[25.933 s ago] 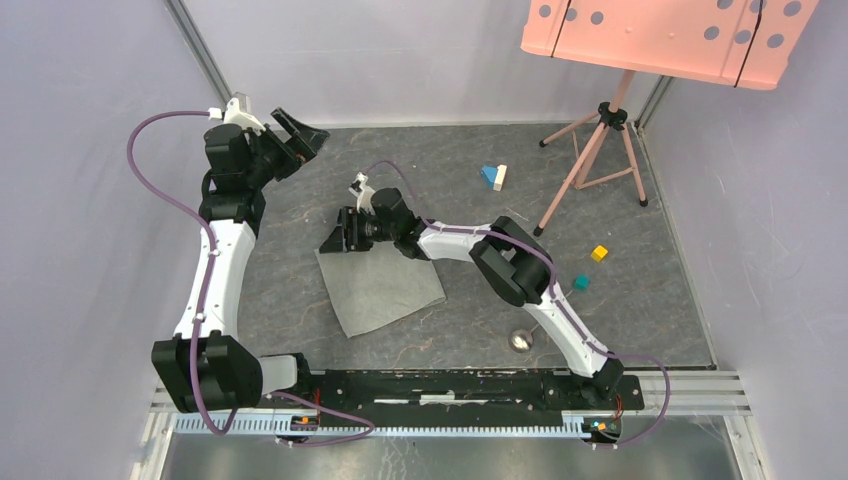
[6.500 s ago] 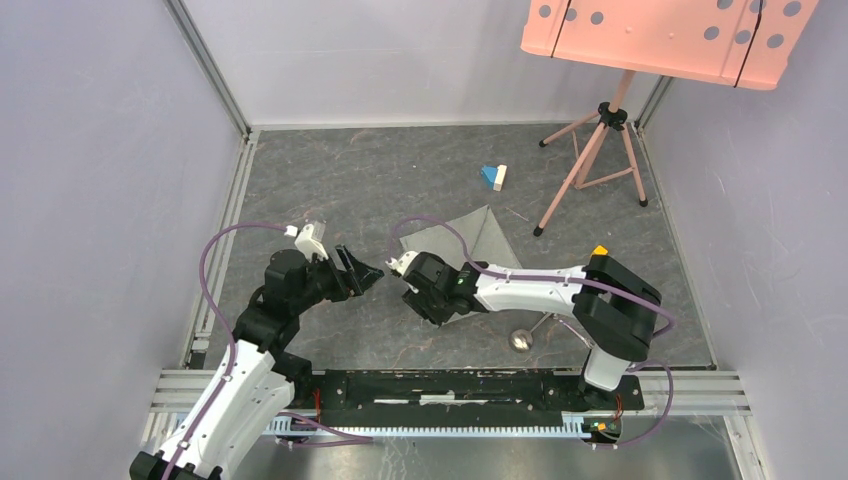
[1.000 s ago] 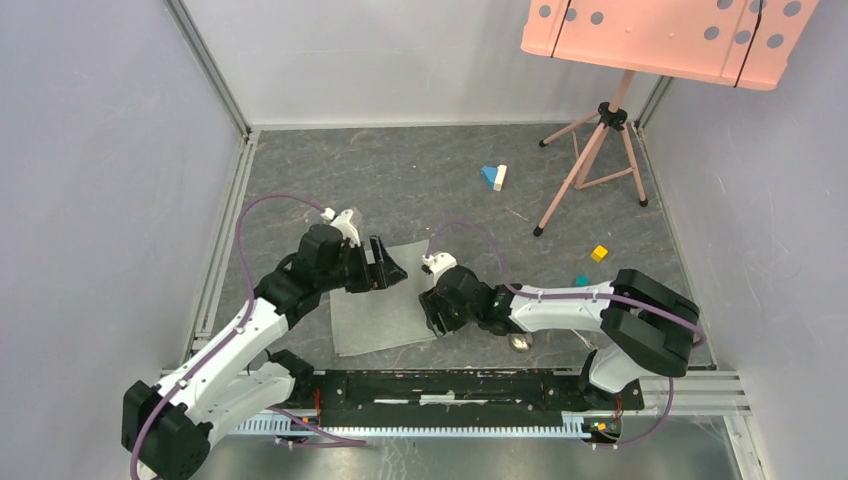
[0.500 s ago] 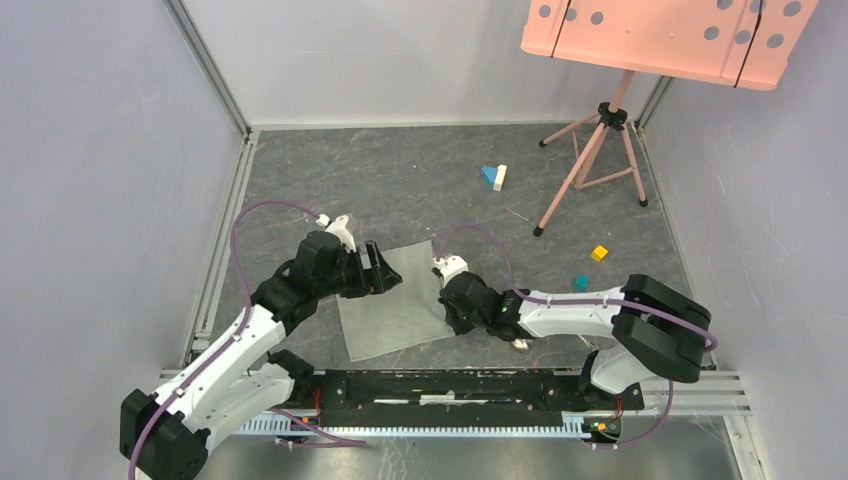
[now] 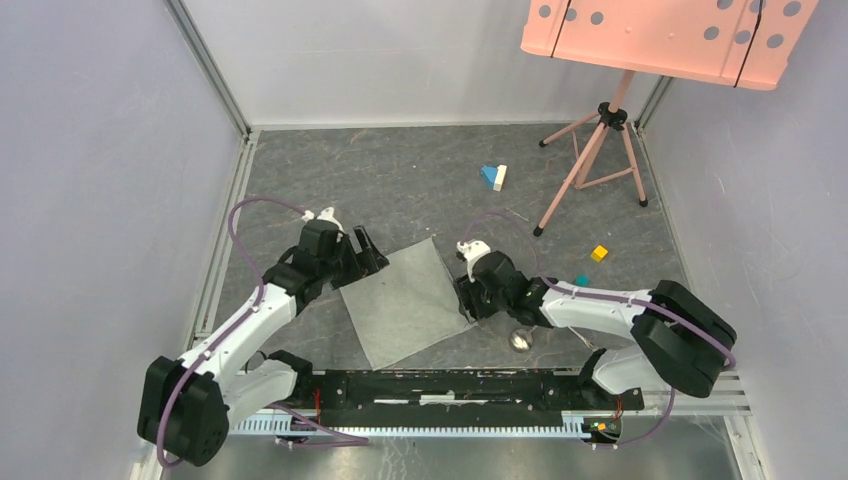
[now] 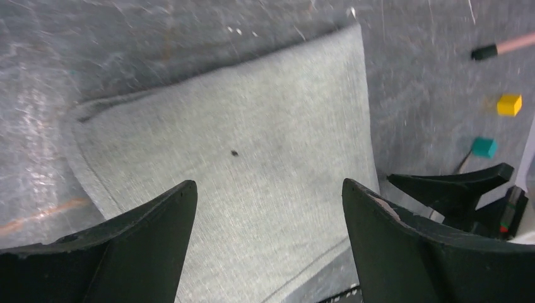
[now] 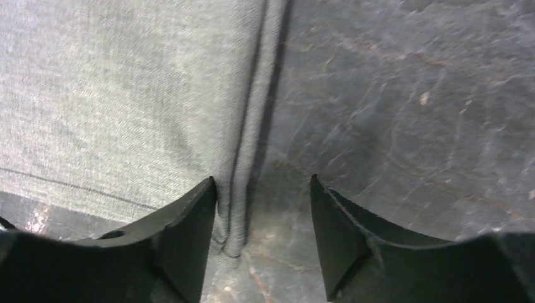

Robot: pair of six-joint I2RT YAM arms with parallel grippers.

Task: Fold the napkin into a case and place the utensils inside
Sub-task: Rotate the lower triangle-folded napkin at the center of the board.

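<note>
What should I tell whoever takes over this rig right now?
Left claw: open, at the napkin's far left edge, holding nothing.
Right claw: open, straddling the napkin's right edge, not gripping.
Napkin: flat on the table, no fold showing.
Spoon: on the table right of it, with a fork partly in view to its right.
Done: nothing folded.
Left: fold it, then tuck the spoon and fork inside.

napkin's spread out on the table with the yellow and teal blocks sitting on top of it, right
No. The napkin does lie spread out on the table, but the yellow block and the teal block sit on bare tabletop to its right, well off the cloth. The top external view shows it.
</note>
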